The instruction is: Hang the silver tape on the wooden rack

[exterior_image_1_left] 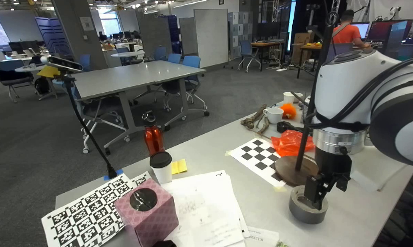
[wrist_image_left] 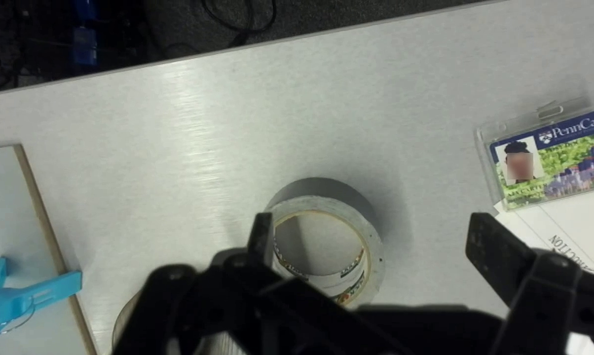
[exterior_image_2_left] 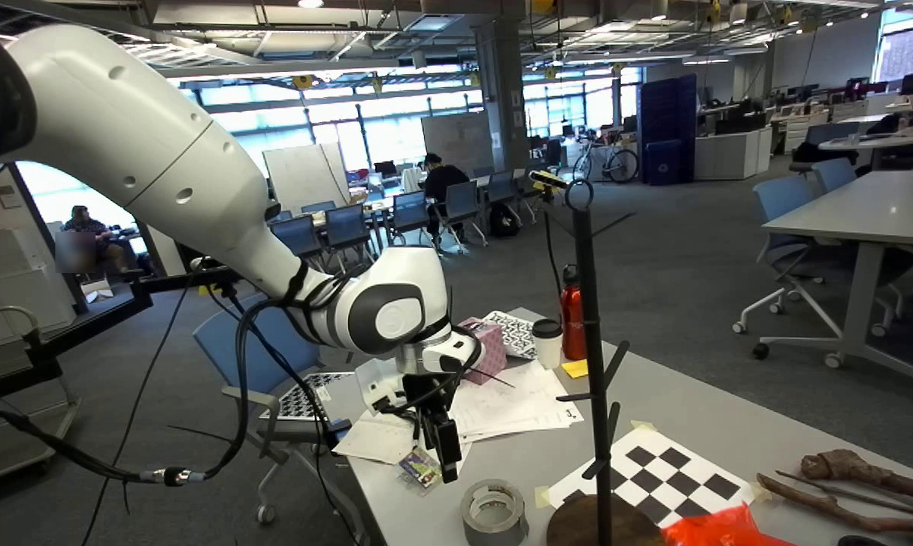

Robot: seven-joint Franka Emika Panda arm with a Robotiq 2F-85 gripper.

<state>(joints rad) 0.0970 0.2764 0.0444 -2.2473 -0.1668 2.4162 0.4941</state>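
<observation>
The silver tape [exterior_image_1_left: 308, 213] lies flat on the table beside the rack's base; it also shows in an exterior view [exterior_image_2_left: 494, 535] and the wrist view [wrist_image_left: 374, 251]. The wooden rack stands upright, its dark pole [exterior_image_1_left: 303, 140] on a round brown base [exterior_image_1_left: 288, 171]; its pole [exterior_image_2_left: 594, 364] with side pegs shows in an exterior view. My gripper [exterior_image_1_left: 330, 195] is open, empty and pointing down above the tape. In the wrist view the gripper [wrist_image_left: 373, 236] has one finger overlapping the tape's left rim and the other over table right of it. Neither finger touches the tape.
A checkerboard sheet [exterior_image_1_left: 256, 156] and a red plastic bag [exterior_image_1_left: 290, 142] lie by the rack's base. A card holder [wrist_image_left: 558, 153] and papers [exterior_image_1_left: 206, 209] lie to one side of the tape. A board with a blue clip [wrist_image_left: 25, 296] lies on the other side.
</observation>
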